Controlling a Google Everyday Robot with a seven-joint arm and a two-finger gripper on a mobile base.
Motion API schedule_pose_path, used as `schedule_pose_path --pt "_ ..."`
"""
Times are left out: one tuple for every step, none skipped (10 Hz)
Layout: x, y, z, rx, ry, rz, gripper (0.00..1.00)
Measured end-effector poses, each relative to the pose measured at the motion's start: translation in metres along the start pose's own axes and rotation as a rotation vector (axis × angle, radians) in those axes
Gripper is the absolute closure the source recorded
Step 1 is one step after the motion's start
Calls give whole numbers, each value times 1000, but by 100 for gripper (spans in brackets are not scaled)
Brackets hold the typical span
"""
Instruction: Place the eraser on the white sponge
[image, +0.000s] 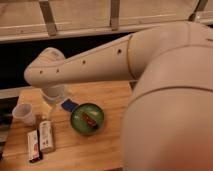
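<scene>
Gripper (54, 100) hangs at ten o'clock of the bowl (74, 125), open or closed I can't tell, while the eraser (33, 146) lies flat at the bowl's eight o'clock, likely light and stiff, best pinched across its long edges.

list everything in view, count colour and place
wooden table: one, light brown, lower left
clear plastic cup: one, translucent, table's left edge
flat rectangular eraser: one, white with red and black markings, front left
white bottle: one, white, lying beside the eraser's right
round green bowl: one, green, table middle
small reddish-brown item: one, inside the bowl
blue object: one, blue, bowl's upper left, clear of the arm
robot arm: one, cream, reaching in from right
gripper: one, pale, below arm's end, above table between cup and bowl
</scene>
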Motion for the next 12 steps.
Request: schedule_pose_path --pt "-17 21 3 -1 -5 12 20" --pt "-31 44 6 -3 -14 30 20" --pt "-43 61 10 1 -28 80 20" --pt "-47 70 14 11 -39 151 20" --pt "-50 78 17 20 -49 204 20" --pt "-54 89 21 27 -61 259 20" --pt "-57 99 23 29 -71 297 20" --pt "-58 104 25 32 -78 329 20" --pt "-59 106 26 33 -82 343 20" --pt "-59 107 26 31 -83 350 20" --pt "-60 104 25 31 -76 326 20" --pt "-61 100 24 37 -66 303 20"
